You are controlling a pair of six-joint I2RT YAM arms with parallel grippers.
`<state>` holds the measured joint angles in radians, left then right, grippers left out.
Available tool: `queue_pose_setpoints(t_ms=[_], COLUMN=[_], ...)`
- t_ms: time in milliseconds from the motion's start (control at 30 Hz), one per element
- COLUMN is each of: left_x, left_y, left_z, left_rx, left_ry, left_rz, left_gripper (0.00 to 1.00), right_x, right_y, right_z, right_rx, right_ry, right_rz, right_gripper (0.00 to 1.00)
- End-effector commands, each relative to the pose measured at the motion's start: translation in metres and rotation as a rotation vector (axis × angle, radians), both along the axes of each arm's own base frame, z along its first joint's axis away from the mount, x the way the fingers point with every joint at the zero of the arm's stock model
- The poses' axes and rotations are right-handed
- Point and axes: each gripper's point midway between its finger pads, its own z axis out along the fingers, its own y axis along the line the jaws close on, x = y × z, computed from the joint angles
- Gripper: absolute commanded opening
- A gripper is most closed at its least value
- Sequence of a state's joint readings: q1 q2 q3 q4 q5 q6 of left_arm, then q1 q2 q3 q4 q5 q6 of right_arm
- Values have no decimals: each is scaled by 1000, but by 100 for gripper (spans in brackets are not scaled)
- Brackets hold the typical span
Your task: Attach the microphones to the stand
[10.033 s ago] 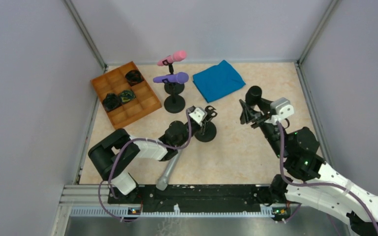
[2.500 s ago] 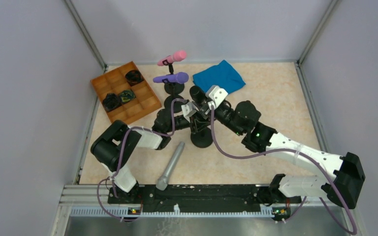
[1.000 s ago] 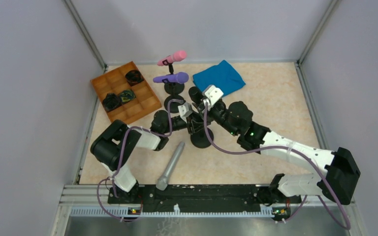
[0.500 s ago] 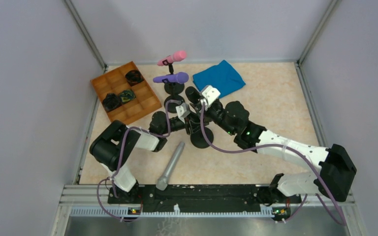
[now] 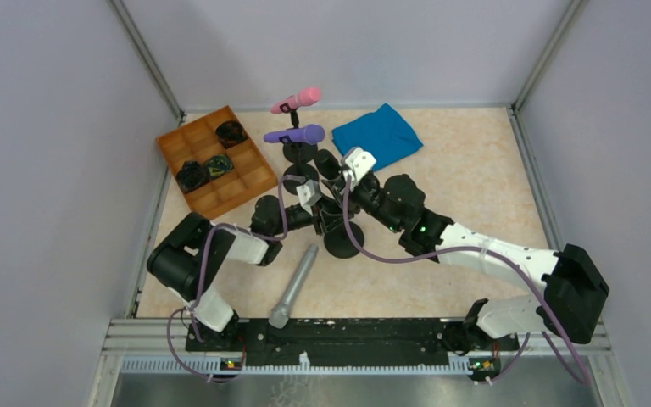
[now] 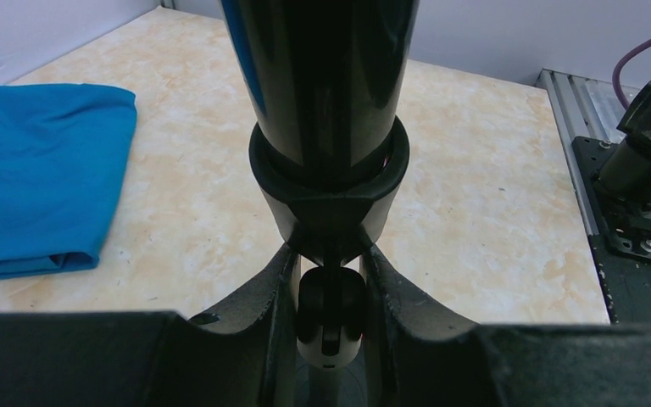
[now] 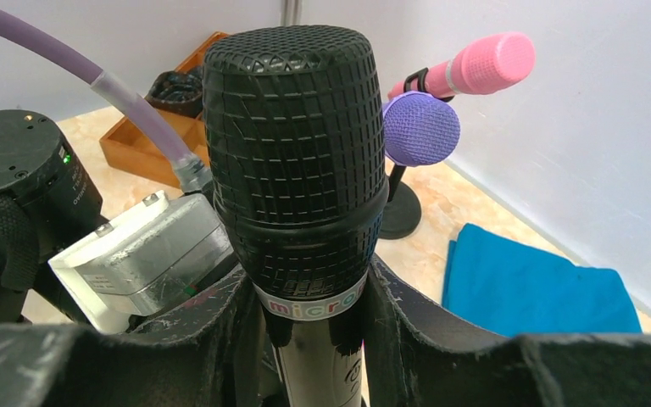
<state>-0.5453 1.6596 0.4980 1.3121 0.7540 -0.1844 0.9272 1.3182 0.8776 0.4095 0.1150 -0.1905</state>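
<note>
Black microphone (image 7: 292, 144) being seated in the clip of the near stand (image 5: 343, 244), with both arms meeting at mid-table.

The left gripper (image 6: 329, 288) is pinched on the stand's thin stem just under the clip ring (image 6: 329, 182), most likely to brace the light stand against tipping or sliding under the push. The right gripper (image 7: 314, 318) is clamped on the black microphone's handle just below the mesh head. This leaves the lower handle free to enter the ring, and in the left wrist view the barrel appears to sit inside it, though how deep it goes is not clear. The pink microphone (image 5: 298, 99) and purple microphone (image 5: 297, 135) are clipped on the rear stands. The silver-grey microphone (image 5: 292, 284) lies flat near the front edge, unmounted. The blue cloth (image 5: 375, 137) lies apart at the rear, uninvolved.
</note>
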Motion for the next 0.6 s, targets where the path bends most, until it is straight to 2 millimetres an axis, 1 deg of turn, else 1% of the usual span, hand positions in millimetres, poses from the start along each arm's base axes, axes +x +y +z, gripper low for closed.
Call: queue_pose_setpoints(t_ms=[0,333,567], left_x=[-2,-1,2], left_y=[16,27,46], left_z=[36,35,36], left_rx=[-50,-39,-34], left_ry=[-132,-134,-128], left_rz=[22,67,126], left_gripper=[0,0,0], right_x=[-59,-65,-70], right_y=[-81,-70,-56], right_z=[-220,-231,-232], right_rx=[-598,-659,-635], right_ry=[534,522,511], right_rz=[-62,-52,-62], right_gripper=[0,0,0])
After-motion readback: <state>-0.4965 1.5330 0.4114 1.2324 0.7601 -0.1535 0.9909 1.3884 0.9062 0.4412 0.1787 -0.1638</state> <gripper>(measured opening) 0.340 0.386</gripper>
